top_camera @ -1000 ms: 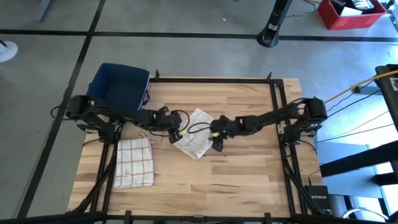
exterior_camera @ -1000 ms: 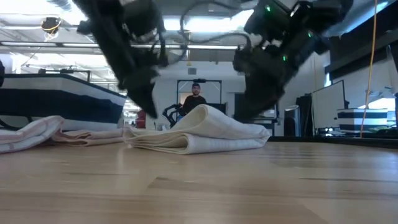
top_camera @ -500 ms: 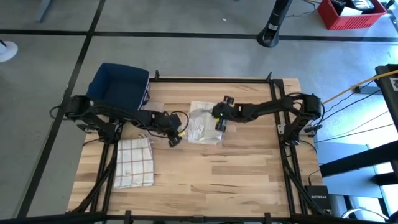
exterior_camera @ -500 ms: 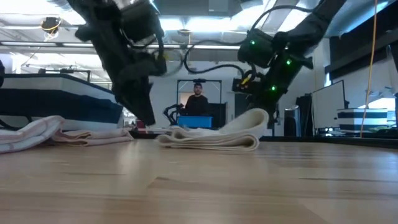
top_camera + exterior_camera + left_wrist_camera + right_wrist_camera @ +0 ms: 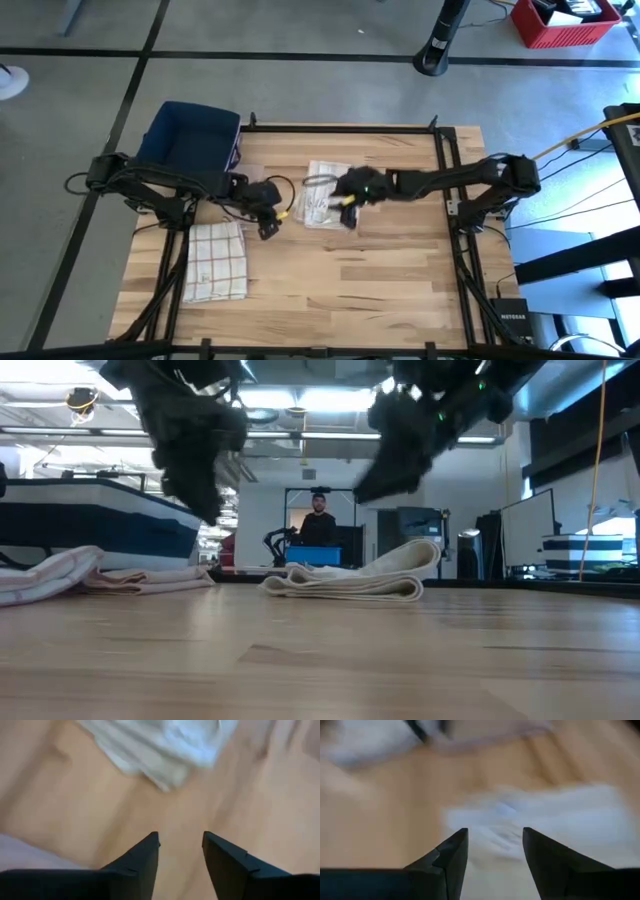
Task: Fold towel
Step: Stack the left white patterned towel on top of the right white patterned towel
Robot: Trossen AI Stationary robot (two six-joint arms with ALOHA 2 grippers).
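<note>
In the low view both grippers are blurred and cut off by the top edge, so their fingers cannot be read there. In the wrist views the left gripper (image 5: 180, 845) has its fingers apart over bare wood, and the right gripper (image 5: 495, 842) also has its fingers apart, above the pale cloth; neither holds anything.

The folded towel (image 5: 322, 195) lies flat near the middle of the wooden table (image 5: 400, 270), a little toward the far edge. Compared with half a second ago, the left gripper (image 5: 268, 203) has pulled back toward its own side and now is apart from the towel, while the right gripper (image 5: 352, 192) has risen higher over the towel's right edge.

A second, checked towel (image 5: 215, 262) lies at the front left, and a blue bin (image 5: 190, 135) stands at the far left corner. The front half and the right side of the table are open.
</note>
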